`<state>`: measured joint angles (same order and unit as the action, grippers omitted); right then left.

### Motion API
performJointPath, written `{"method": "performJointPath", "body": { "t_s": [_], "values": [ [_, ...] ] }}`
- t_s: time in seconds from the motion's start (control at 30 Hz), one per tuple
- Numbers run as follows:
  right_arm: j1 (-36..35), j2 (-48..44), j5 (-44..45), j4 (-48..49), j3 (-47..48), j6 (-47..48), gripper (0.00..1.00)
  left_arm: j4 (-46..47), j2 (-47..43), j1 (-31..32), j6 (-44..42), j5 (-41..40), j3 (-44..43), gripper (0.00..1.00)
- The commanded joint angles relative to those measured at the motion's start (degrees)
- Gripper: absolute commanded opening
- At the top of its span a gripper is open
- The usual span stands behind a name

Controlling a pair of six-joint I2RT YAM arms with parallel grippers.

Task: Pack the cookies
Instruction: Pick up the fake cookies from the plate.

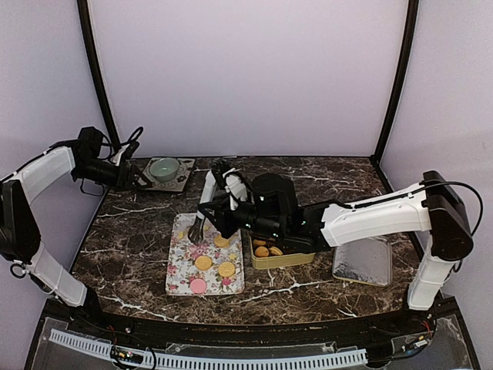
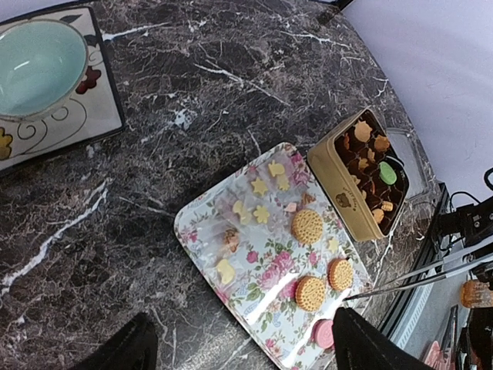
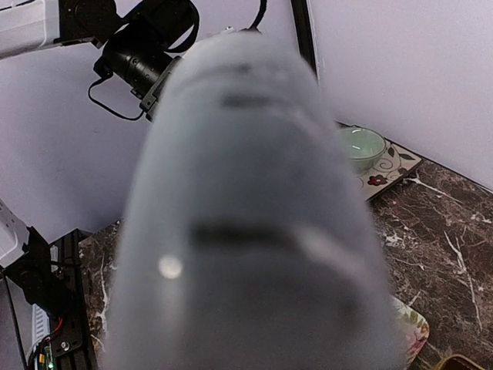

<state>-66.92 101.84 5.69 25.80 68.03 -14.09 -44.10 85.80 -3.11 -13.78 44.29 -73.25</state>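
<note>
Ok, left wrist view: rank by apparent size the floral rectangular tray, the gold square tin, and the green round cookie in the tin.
1. floral rectangular tray
2. gold square tin, which lies slightly farther from the camera
3. green round cookie, clearly smallest

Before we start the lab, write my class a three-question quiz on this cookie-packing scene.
1. True or false: the green cookie lies on the floral tray.
2. How many round waffle cookies lie on that tray? A two, B three, C six.
3. Fill in: the left end effector is ____ (open or shut).
Key: 1 false, it sits in the gold tin; 2 B; 3 open.
</note>
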Motion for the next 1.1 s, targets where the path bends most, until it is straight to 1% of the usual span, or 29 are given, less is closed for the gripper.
{"method": "performJointPath", "body": {
  "t_s": [0.0,0.13,0.2,0.3,0.43,0.53,0.73,0.9,1.0,1.07],
  "values": [
    [-2.1,1.6,4.6,2.4,1.7,2.1,0.23,-1.9,-1.7,-0.1,-2.3,-3.5,2.9,0.81],
    [-2.9,3.6,7.3,3.9,2.5,2.7,0.25,-0.1,-2.9,-0.1,-2.1,-4.4,4.1,0.82],
    [-2.9,5.4,7.8,4.3,3.9,2.9,0.26,-0.2,-2.8,-0.1,-2.1,-4.7,4.1,0.82],
    [-3.4,6.8,8.2,4.1,5.5,3.3,0.29,-1.3,-2.7,-0.1,-2.4,-4.6,3.9,0.82],
    [-4.5,7.4,10.6,4.2,5.2,4.3,0.30,-1.5,-3.4,-0.1,-3.1,-4.6,4.2,0.82],
    [-4.5,8.3,12.1,4.8,6.2,5.2,0.34,-0.8,-3.8,-0.1,-2.9,-4.6,4.7,0.82],
    [-3.8,14.2,12.2,2.6,15.0,8.0,0.36,-1.6,-3.7,-0.1,-2.8,-4.4,4.4,0.83],
    [-2.5,19.9,10.9,0.9,22.3,8.1,0.39,-1.7,-4.4,-0.1,-3.2,-4.4,4.8,0.83],
    [-1.9,21.8,10.5,1.1,23.9,8.0,0.45,-1.7,-4.6,-0.1,-3.2,-3.9,5.1,0.83],
    [-1.4,22.9,10.0,1.2,24.6,7.9,0.46,-1.7,-4.6,-0.1,-3.3,-3.9,5.1,0.83]
  ]
}}
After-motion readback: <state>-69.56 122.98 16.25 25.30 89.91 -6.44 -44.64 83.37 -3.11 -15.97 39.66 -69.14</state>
